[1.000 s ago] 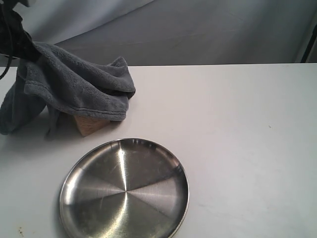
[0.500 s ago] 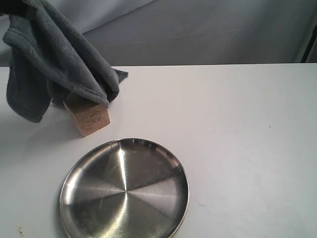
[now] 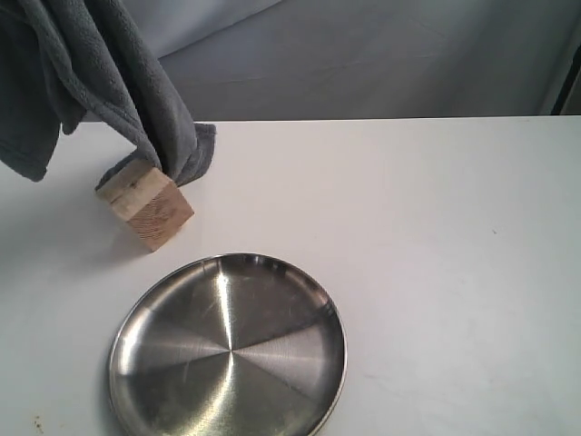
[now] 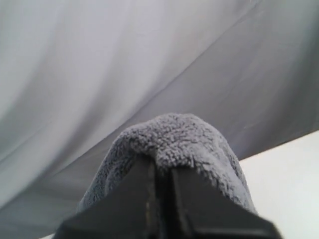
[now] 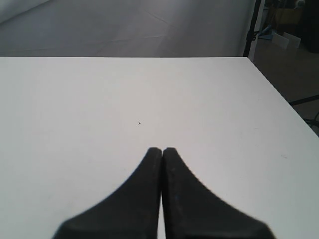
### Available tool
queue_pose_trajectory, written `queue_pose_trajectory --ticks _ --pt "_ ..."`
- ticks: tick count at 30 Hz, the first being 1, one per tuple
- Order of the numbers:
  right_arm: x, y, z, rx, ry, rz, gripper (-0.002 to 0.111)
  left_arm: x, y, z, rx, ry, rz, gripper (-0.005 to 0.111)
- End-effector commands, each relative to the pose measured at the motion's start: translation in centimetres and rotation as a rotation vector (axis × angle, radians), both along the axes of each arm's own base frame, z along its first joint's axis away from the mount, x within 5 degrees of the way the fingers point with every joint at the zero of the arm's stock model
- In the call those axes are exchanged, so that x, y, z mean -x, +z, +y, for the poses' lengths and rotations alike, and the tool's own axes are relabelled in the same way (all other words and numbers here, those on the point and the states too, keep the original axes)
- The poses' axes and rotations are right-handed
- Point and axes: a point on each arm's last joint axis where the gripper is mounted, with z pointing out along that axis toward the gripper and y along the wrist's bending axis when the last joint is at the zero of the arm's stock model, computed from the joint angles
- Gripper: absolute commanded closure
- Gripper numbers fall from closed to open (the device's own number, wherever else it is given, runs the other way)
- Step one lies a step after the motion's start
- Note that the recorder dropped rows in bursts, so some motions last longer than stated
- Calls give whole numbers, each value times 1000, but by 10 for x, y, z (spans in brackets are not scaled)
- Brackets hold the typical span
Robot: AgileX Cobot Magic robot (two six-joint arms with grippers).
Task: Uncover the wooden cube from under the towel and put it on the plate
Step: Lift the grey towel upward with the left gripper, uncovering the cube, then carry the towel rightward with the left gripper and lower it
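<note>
The blue-grey towel [image 3: 100,82] hangs lifted at the upper left of the exterior view, its lower end still touching the table behind the wooden cube [image 3: 147,204]. The cube stands mostly bare on the white table, just beyond the steel plate [image 3: 229,350]. In the left wrist view my left gripper [image 4: 162,172] is shut on a fold of the towel [image 4: 174,139]; in the exterior view that gripper lies above the picture's edge. My right gripper [image 5: 162,149] is shut, with nothing in it, over bare table; it does not show in the exterior view.
The white table [image 3: 436,272] reaches to the right with nothing on it. A grey backdrop cloth [image 3: 381,54] hangs behind the table's far edge. The right wrist view shows the table's far corner [image 5: 246,59] and floor clutter beyond.
The towel has been lifted up and to the left, sliding off the cube. The cube, half covered a second ago, now stands mostly bare and has turned a little.
</note>
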Motion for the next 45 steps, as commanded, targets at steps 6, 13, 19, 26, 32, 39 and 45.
queue_pose_trajectory --ticks 6,13,19,26,32,39,45 --pt "0 -1 0 -4 0 -6 108 4 15 2 63 22 -99 107" --pt "0 -1 0 -4 0 -6 108 3 24 3 212 64 -171 107" --pt "0 -1 0 -4 0 -6 108 2 27 3 231 68 -202 107" --pt "0 -1 0 -4 0 -6 108 4 36 3 367 77 -271 107" --pt "0 -1 0 -4 0 -6 108 5 43 -14 444 36 -337 107" --pt "0 -1 0 -4 0 -6 108 4 20 -90 323 -182 -285 107" --pt "0 -1 0 -4 0 -6 108 -16 -2 -107 364 -185 -257 107"
